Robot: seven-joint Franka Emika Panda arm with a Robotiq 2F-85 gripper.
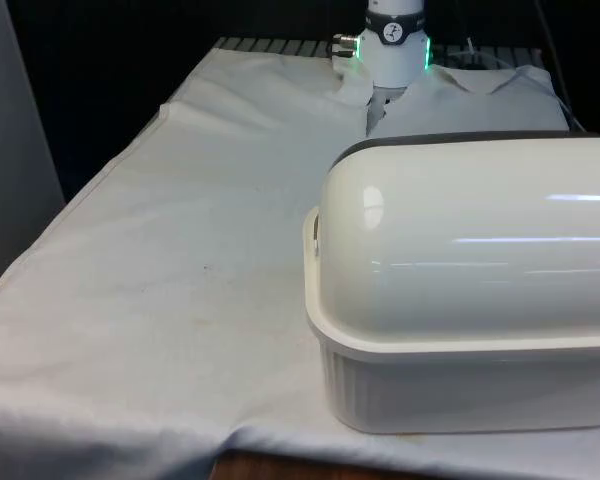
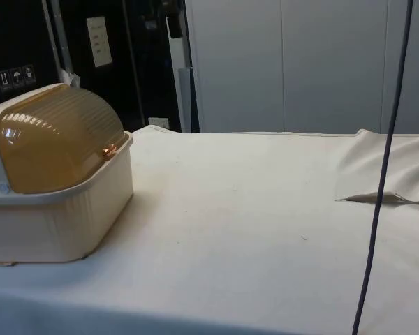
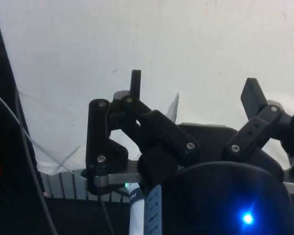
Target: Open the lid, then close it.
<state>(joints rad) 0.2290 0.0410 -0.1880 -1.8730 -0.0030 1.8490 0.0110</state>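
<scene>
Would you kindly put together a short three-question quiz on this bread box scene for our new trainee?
1. True or false: the amber roll-top lid of the bread box is shut in the side view.
2. Multiple choice: the fingers of the gripper in the wrist view are (a) clamped on the lid's knob, (b) spread apart over bare white cloth, (c) closed on a cable.
3. Fill in: in the side view, the small knob sits at the lid's ____ edge, just above the box's rim.

Key: 1 true; 2 b; 3 lower.
</scene>
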